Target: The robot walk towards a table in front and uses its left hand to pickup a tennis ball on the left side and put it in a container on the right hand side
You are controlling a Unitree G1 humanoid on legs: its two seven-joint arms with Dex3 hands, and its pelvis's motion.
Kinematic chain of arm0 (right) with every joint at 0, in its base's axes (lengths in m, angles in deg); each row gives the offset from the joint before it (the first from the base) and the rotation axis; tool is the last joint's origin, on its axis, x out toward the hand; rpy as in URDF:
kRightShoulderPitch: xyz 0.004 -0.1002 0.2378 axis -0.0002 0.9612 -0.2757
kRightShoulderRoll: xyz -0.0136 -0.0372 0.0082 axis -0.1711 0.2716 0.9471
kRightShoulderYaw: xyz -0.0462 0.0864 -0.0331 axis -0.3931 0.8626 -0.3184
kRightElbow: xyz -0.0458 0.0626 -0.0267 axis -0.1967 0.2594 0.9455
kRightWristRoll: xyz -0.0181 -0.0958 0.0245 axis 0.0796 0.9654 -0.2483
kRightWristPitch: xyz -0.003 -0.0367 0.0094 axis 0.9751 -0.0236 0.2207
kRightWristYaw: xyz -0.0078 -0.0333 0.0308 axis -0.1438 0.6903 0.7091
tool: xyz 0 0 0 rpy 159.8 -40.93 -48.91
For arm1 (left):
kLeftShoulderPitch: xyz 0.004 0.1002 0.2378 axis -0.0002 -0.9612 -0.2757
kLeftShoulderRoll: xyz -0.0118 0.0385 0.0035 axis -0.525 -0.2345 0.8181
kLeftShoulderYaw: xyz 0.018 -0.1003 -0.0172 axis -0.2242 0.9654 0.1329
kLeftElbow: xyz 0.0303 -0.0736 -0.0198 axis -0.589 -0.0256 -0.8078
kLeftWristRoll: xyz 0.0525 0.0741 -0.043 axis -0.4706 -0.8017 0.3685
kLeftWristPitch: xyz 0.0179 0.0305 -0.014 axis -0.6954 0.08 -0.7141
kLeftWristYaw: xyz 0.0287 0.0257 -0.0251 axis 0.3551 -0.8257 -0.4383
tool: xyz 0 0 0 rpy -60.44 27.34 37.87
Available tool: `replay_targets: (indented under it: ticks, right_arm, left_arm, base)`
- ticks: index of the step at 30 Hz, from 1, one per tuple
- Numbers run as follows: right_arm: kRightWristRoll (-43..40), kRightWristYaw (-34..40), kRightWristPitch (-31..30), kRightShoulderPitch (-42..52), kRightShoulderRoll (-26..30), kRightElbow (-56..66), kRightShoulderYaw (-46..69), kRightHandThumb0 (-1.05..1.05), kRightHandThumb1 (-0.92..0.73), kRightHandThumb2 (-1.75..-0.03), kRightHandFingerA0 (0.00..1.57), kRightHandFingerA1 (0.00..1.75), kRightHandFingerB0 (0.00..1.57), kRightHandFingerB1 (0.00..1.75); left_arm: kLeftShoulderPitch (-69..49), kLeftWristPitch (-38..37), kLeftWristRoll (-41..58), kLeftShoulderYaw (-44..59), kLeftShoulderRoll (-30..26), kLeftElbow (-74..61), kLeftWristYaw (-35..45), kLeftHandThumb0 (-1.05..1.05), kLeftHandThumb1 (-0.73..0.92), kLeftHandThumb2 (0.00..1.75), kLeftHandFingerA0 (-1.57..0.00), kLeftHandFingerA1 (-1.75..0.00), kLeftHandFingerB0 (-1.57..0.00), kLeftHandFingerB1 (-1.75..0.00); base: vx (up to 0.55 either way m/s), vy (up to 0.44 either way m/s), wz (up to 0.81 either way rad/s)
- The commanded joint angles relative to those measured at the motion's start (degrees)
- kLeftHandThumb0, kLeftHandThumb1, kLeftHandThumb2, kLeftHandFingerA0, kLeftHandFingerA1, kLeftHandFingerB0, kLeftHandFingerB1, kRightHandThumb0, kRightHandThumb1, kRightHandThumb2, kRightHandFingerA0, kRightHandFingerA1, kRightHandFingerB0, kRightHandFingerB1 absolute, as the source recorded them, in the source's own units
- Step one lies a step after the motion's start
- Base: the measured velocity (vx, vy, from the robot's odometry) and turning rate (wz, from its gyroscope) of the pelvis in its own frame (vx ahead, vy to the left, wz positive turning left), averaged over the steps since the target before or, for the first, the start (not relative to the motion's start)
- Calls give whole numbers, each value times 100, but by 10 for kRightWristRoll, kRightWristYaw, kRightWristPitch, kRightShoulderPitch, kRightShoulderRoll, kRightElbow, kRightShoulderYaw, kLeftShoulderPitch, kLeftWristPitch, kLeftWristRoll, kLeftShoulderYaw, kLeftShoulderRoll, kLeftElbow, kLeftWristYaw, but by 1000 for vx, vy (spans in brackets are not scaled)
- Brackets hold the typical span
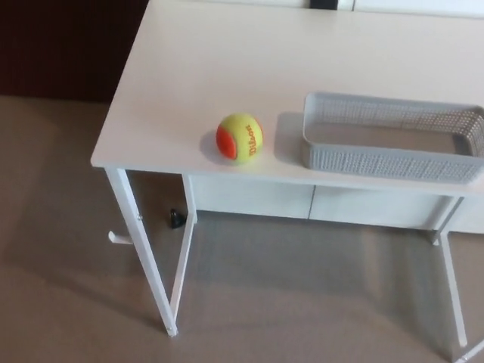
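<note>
Nearest, by the near edge of the table (189, 68), sits the ball (240, 138), orange half turned left, lettering running up and down. Just right of it, not touching, the grey basket (378, 160) lies lengthwise left to right. Neither robot hand shows, so grip cannot be told.

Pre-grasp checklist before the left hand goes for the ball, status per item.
1. The tennis ball sits on the table, left of the container: ok.
2. Nothing touches or covers the ball: ok.
3. The container is upright and empty: ok.
4. The left hand in view: not ok, it does not show.
5. The right hand clear of the container: cannot tell, not in view.
6. Ball within reach: cannot tell.
</note>
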Motion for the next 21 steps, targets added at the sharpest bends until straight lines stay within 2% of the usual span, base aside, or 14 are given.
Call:
replay_targets:
  ticks: [1, 5, 9, 21]
  right_arm:
    - [7, 9, 33, -9, 5, -32, 3, -36, -44, -70, 68, 59, 50, 52]
    - [10, 10, 44, -11, 6, -42, 0, -36, -44, -70, 68, 58, 48, 52]
    - [12, 12, 47, -15, 6, -48, -1, -37, -44, -70, 69, 59, 50, 52]
    - [14, 12, 55, -21, 7, -56, -2, -36, -44, -70, 68, 59, 49, 52]
  left_arm:
    - [-2, -4, -3, 0, -2, -6, -11, 9, 49, 90, -24, -53, -14, -47]
    - [3, -9, -4, 1, -4, 7, -12, 10, 48, 89, -25, -53, -15, -48]
    - [2, -11, -3, 1, -4, 7, -9, 10, 50, 90, -24, -53, -13, -47]
    - [3, -7, -4, 1, -3, 1, -14, 11, 49, 90, -24, -53, -14, -47]
  base:
    - [79, -179, 15]
    - [46, -382, 7]
    - [135, -58, -2]
    - [159, 121, -9]
